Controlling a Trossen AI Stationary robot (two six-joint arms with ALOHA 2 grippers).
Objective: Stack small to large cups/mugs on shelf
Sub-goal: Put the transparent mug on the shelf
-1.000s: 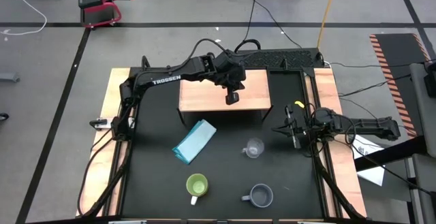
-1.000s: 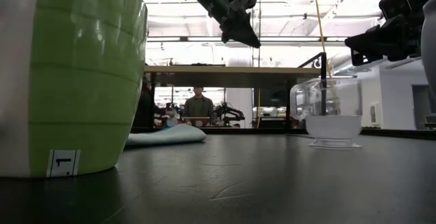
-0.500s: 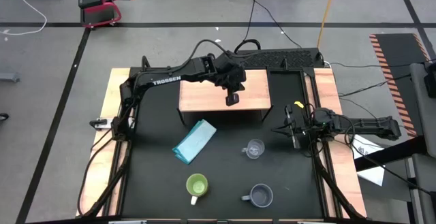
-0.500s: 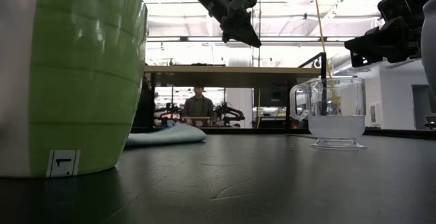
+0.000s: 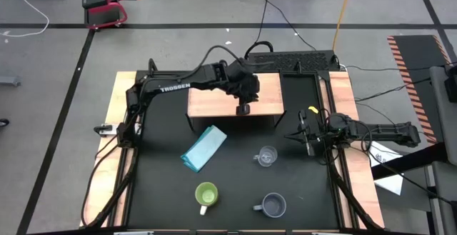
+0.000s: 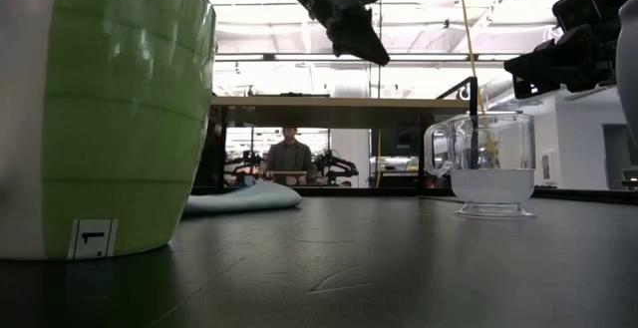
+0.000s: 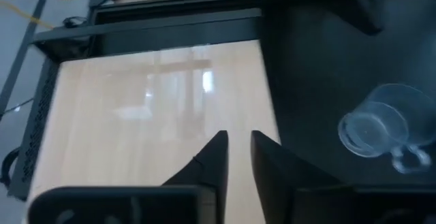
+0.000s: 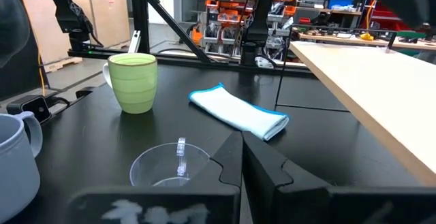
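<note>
No cup is stacked yet: the left gripper (image 5: 243, 109), jaws slightly parted and empty, hovers over the shelf (image 5: 214, 101); next it must reach the glass cup (image 5: 265, 156) at five o'clock. The right gripper (image 5: 305, 141) waits, jaws pressed together.

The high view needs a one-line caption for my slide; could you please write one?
Left gripper hovers over the empty shelf; glass cup, green mug and grey-blue mug wait on the table.
</note>
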